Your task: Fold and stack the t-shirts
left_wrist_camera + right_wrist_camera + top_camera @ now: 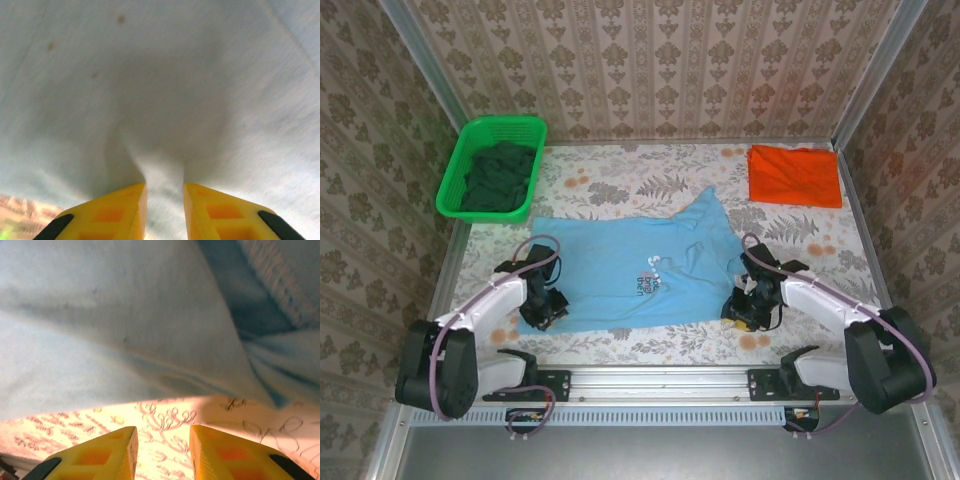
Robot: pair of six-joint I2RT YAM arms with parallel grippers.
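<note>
left gripper (548,310) at shirt's 8 o'clock is open over a soft puckered ridge of the light blue t-shirt (620,270), which lies spread at table centre. right gripper (748,308) at 4 o'clock, jaws apart over the floral tablecloth (165,415). orange-red t-shirt (795,176) folded rectangular, 1 o'clock. green plastic basket (450,190), 11 o'clock.

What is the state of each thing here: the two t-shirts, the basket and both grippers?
light blue t-shirt: unfolded, spread on the table, print up.
orange-red t-shirt: folded, lying at the far right corner.
green plastic basket: upright, holding dark green cloth.
left gripper: open, over the light blue t-shirt.
right gripper: open, over the patterned tablecloth at the shirt's near edge.
</note>
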